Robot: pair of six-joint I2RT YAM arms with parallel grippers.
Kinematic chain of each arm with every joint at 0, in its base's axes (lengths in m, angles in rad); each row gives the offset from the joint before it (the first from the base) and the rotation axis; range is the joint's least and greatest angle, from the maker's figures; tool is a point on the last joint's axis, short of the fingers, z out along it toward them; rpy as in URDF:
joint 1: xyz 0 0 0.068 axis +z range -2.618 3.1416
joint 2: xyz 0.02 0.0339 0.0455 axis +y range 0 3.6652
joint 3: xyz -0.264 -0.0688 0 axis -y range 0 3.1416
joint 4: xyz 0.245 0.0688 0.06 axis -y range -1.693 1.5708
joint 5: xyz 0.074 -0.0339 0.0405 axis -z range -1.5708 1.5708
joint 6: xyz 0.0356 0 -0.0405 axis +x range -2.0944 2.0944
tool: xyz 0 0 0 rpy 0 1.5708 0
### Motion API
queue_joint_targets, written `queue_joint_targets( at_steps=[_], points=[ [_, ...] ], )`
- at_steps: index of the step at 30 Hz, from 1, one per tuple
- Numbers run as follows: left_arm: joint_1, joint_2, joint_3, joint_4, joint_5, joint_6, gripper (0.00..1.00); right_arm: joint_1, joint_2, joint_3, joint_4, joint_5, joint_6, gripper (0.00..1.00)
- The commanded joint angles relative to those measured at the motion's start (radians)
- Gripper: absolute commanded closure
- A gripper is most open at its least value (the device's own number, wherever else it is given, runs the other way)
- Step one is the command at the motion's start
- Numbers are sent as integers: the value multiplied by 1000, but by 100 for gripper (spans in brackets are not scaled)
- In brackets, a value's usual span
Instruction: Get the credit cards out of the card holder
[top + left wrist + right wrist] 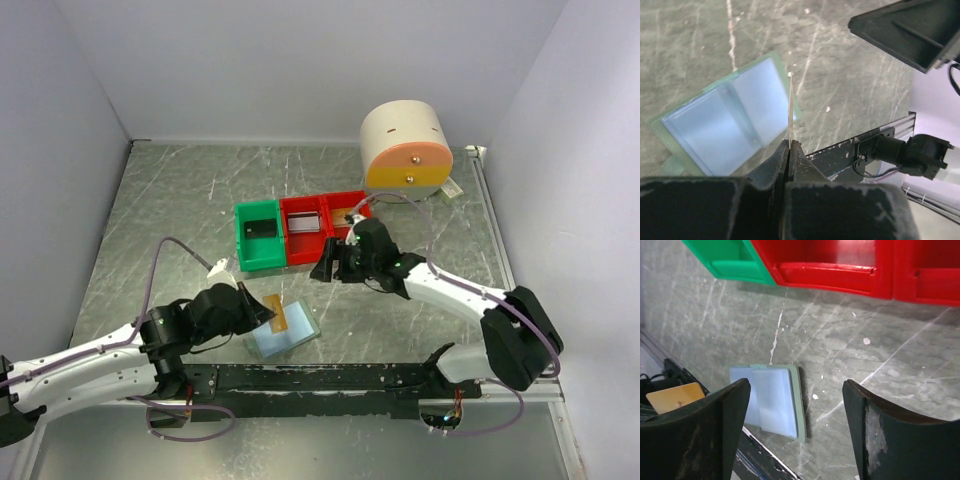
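Bright even light, streaky glare on the table (150,220), left gripper (791,146) blurred up close.

Plain, pale lavender-white walls close in the table (180,200) on three sides: a back wall (300,60), a left wall (50,150) and a right wall (580,120). The tabletop is grey-green and marbled with white streaks and scratches. A black rail (330,378) with chipped paint runs along its near edge, and a pale metal strip (495,230) lines the right edge. The light is soft and even, and shadows are faint.
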State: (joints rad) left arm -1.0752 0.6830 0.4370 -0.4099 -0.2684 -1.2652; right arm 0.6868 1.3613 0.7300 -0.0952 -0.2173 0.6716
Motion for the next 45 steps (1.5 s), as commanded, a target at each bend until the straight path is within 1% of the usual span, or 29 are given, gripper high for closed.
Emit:
queue_joint_targets(
  at_steps=[1,5,7,9,12,14,17,20,23,26,30,32,34,35,40,42,45],
  points=[
    [-3,13,89,11,-21,158,93,-78,-81,-83,195,-161,39,21],
    [10,57,131,63,3,247,93,-96,-136,-105,235,-170,25,18],
    [44,78,137,116,56,296,93,-103,-157,-111,255,-187,20,18],
    [119,98,131,178,151,346,93,-114,-172,-115,282,-214,24,18],
    [303,119,107,283,376,394,93,-136,-170,-110,328,-279,42,17],
    [407,126,92,353,513,429,93,-152,-139,-88,355,-364,57,17],
    [487,151,96,420,678,482,93,-158,-67,-45,421,-504,84,20],
    [519,172,96,504,784,508,93,-156,-3,-32,536,-612,149,24],
    [537,185,103,556,840,520,93,-155,28,-17,593,-657,169,27],
    [555,204,112,597,880,518,93,-155,74,19,618,-723,179,34],
    [577,232,111,649,933,503,93,-153,107,22,738,-804,243,43],
    [587,239,103,669,951,492,93,-152,98,23,730,-811,230,45],
    [596,237,79,721,970,463,93,-151,104,29,721,-831,221,52],
    [600,236,71,746,980,448,93,-151,105,23,745,-838,237,55],
    [610,232,53,795,999,415,93,-149,128,-11,926,-894,367,65],
    [610,239,50,815,1013,403,93,-149,136,-19,1000,-891,410,68],
    [612,243,47,839,1021,392,93,-140,158,-8,1042,-906,441,73]
  ],
)
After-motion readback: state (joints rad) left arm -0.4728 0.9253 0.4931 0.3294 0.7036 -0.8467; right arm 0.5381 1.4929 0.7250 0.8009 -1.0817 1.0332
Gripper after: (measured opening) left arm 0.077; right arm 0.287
